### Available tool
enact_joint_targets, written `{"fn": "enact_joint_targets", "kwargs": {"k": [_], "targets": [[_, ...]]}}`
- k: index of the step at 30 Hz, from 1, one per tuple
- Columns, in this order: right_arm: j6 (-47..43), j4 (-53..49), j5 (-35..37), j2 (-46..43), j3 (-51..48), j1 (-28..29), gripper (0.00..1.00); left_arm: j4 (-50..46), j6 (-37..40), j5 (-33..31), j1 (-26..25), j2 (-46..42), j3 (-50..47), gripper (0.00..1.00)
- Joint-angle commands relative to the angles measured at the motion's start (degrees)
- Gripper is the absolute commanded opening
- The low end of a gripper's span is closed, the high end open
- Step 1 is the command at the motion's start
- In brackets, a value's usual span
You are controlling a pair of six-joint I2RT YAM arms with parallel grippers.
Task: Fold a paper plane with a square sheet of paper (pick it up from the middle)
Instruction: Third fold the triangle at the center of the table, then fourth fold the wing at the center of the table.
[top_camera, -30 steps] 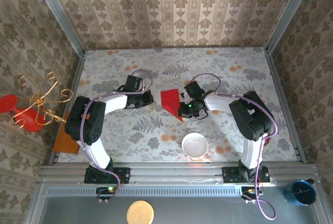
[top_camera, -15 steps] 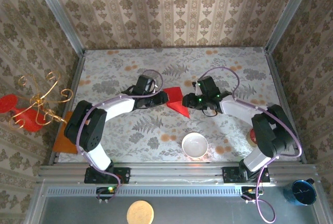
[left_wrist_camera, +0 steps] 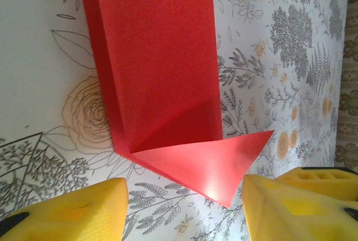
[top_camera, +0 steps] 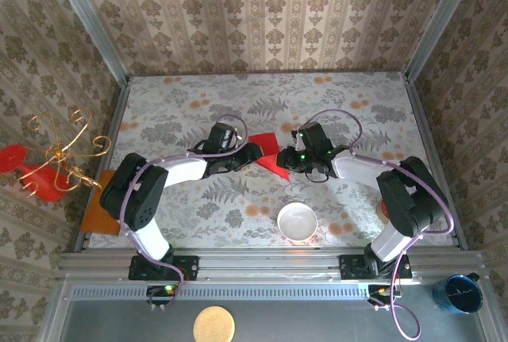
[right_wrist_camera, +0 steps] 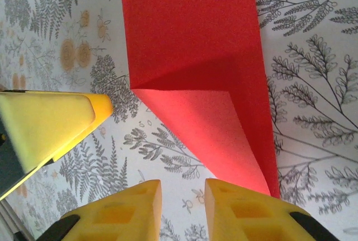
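nothing to read here: no lettering on the square sheet of paper, none on the flowered table, no labels, no numbers.

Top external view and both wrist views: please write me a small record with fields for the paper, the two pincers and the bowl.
paper: red, folded into a strip with a triangular flap at one end, on the table
left pincer: open wide, the flap's tip in the gap, not gripped
right pincer: open by a narrow gap, nothing in it, the paper's tip beside one finger
bowl: white, nearer the arm bases, apart from the paper
stage: early folds, no dart shape yet
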Motion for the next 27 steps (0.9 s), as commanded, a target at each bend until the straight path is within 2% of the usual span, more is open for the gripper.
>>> {"fn": "enact_joint_targets", "kwargs": {"k": [1, 17, 27], "targets": [[0.5, 1.0, -1.0, 2.1, 2.7, 0.2, 0.27, 4.0, -1.7, 2.0, -0.3, 1.7, -0.5, 0.57], [0.5, 2.9, -0.2, 5.2, 2.8, -1.4, 0.28, 7.9, -2.7, 6.6, 1.0, 6.4, 0.6, 0.6], [0.6, 3.6, -0.6, 7.1, 2.8, -2.4, 0.21, 12.2, -2.5, 9.6, 1.2, 8.3, 1.1, 0.58]]}}
